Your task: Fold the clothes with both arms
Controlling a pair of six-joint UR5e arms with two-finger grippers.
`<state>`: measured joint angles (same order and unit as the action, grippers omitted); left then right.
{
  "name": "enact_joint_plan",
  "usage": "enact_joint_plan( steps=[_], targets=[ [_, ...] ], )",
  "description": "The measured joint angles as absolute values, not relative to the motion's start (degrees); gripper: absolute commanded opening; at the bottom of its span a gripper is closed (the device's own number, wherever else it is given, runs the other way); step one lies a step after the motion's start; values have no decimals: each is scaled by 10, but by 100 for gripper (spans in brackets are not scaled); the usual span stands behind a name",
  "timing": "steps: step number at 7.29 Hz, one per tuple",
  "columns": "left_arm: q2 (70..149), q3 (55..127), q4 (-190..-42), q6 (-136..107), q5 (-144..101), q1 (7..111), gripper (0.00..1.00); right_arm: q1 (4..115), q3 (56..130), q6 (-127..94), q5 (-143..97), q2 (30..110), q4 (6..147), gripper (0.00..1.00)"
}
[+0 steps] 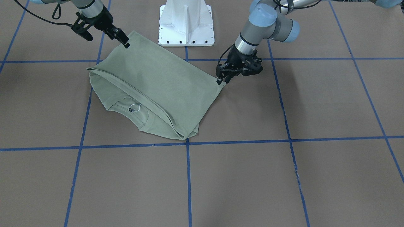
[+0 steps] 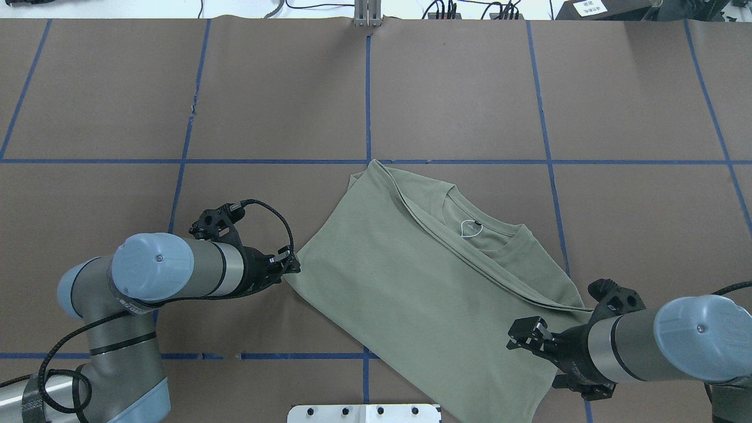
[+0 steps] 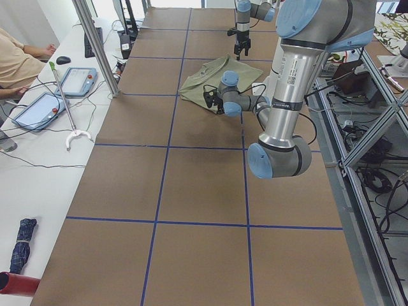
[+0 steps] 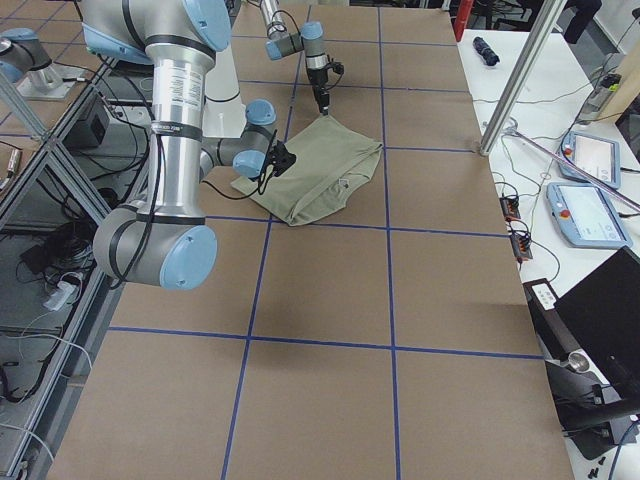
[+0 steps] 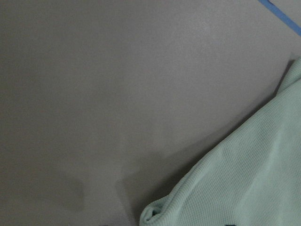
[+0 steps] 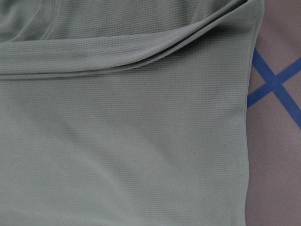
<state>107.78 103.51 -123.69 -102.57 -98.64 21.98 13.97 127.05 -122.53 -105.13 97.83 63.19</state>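
Note:
The sage-green shirt (image 1: 157, 85) (image 2: 411, 276) lies folded in half near the robot's base, with its collar and black neck label (image 2: 476, 224) showing past the fold edge. My left gripper (image 1: 221, 80) (image 2: 294, 265) is low at one folded corner, closing on the cloth. That corner looks puckered at the bottom of the left wrist view, where the shirt (image 5: 254, 179) meets bare table. My right gripper (image 1: 105, 41) (image 2: 537, 359) hovers open over the opposite corner. One of its fingertips (image 1: 126, 44) is at the hem. The right wrist view shows the folded shirt (image 6: 117, 141) and some taped table.
The white pedestal base (image 1: 186, 25) stands just behind the shirt. Blue tape lines (image 1: 188, 176) grid the brown table. In the exterior left view a side desk holds tablets (image 3: 80, 80), and a person's arm (image 3: 22, 60) rests there.

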Motion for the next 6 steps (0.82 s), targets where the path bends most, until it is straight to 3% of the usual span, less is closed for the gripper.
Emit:
enact_joint_plan(
  steps=[1, 6],
  targets=[
    [1078, 1033, -1237, -1025, -985, 220, 0, 140, 1267, -1225, -1051, 977, 632, 100],
    [1080, 1019, -1237, -975, -966, 265, 0, 147, 1259, -1225, -1051, 967, 632, 100]
  ],
)
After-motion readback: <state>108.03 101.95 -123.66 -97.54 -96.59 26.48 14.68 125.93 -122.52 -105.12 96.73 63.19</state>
